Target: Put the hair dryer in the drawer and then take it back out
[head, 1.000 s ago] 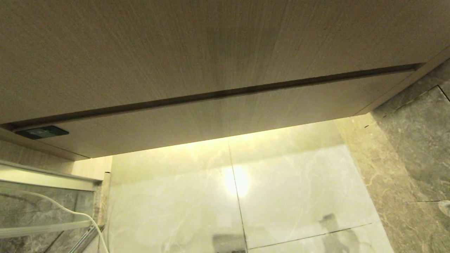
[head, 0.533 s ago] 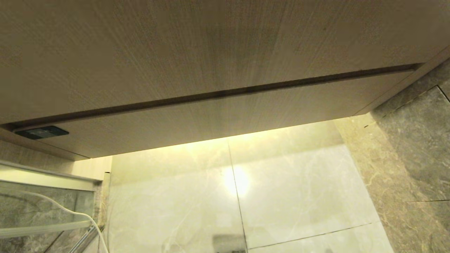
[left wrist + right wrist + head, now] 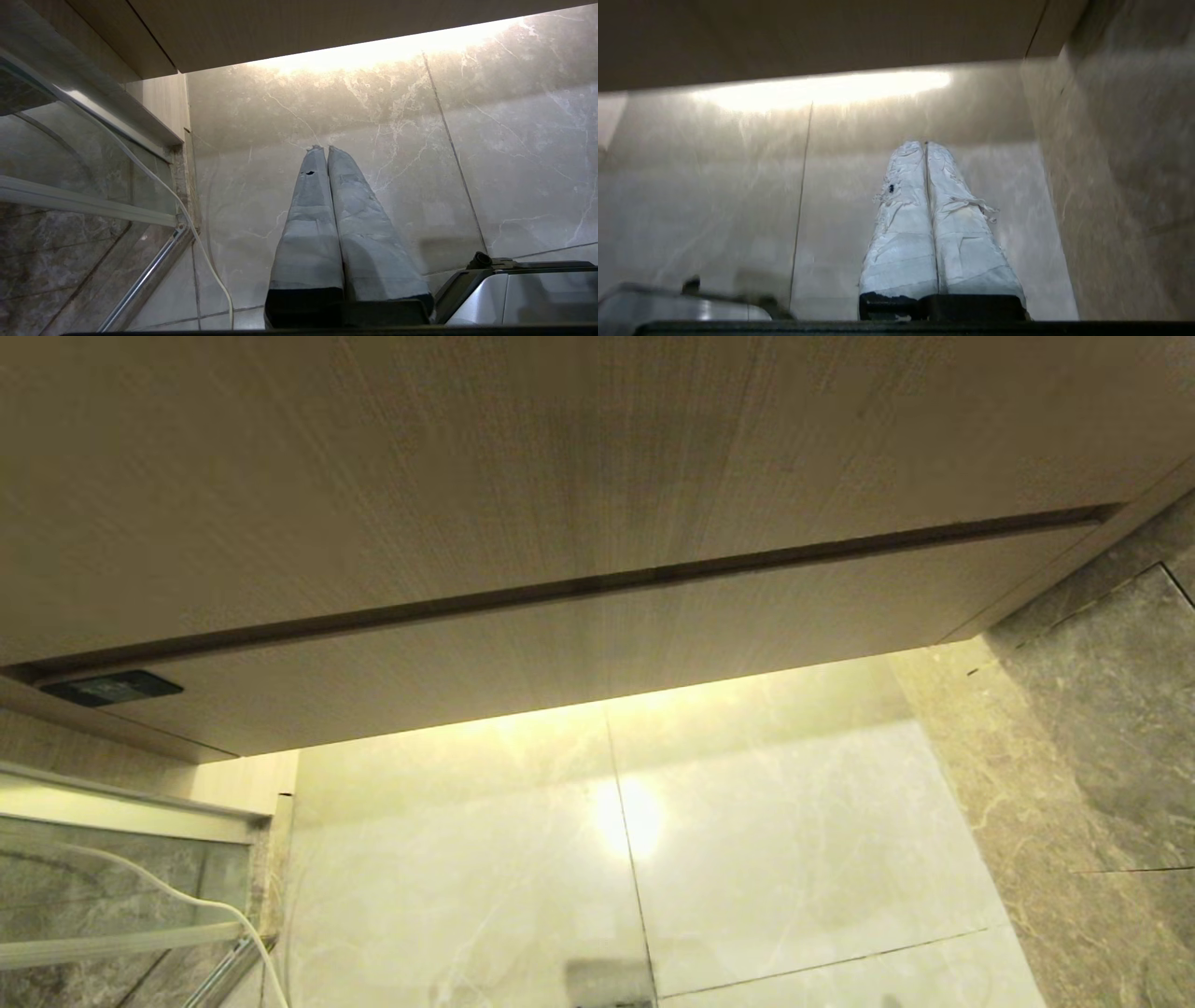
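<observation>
Both arms hung low over the marble floor (image 3: 766, 840), the left still and the right moving with nothing to carry. The left tool (image 3: 322, 149) had its tips pressed together and empty; same with the right tool (image 3: 926, 143). The drawer (image 3: 597, 653) sat fully shut, a wide, flat, handleless wood-grain front under the taller panel (image 3: 467, 457). The hair dryer wasn't visible anywhere, so no idea where it was.

Left pincer (image 3: 323, 148) grey-wrapped — right pincer (image 3: 925, 143) frayed white tape
</observation>
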{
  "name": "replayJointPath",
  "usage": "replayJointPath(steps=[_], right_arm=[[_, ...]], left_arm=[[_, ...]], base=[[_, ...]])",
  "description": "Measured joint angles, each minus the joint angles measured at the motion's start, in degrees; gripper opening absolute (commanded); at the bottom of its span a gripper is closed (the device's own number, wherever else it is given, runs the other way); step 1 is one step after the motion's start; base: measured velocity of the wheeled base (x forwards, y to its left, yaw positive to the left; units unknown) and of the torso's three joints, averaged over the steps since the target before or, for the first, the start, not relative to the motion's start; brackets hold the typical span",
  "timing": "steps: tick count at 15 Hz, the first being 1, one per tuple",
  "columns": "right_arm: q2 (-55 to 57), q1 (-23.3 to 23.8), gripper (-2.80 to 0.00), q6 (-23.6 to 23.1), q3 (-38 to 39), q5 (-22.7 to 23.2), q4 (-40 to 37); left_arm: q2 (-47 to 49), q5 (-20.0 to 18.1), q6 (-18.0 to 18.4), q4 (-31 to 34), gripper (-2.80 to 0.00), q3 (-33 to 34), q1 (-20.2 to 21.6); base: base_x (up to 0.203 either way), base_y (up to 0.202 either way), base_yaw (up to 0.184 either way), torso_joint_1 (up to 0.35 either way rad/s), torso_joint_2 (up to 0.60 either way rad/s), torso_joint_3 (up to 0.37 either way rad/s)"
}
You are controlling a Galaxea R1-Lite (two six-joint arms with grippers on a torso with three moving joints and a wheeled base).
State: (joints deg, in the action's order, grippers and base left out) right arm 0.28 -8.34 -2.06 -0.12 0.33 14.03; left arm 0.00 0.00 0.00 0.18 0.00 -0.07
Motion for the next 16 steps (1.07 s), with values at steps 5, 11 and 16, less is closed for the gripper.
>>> replayJointPath(steps=[5, 11, 16], right_arm=[[-0.38, 0.00, -2.80, 0.00, 0.12, -0.02, 10.14], [-0.39, 0.00, -2.80, 1.54, 0.12, -0.02, -7.45], [-0.39, 0.00, -2.80, 1.44, 0.12, -0.02, -7.48]], left_arm=[[0.00, -0.02, 0.00, -0.02, -2.80, 0.00, -0.02], [0.00, -0.02, 0.00, 0.00, -2.80, 0.00, -0.02], [0.00, 0.00, 0.00, 0.00, -2.80, 0.00, -0.02]], base=[[0.000, 0.000, 0.000, 0.000, 0.00, 0.000], [0.000, 0.000, 0.000, 0.000, 0.00, 0.000], [0.000, 0.000, 0.000, 0.000, 0.00, 0.000]])
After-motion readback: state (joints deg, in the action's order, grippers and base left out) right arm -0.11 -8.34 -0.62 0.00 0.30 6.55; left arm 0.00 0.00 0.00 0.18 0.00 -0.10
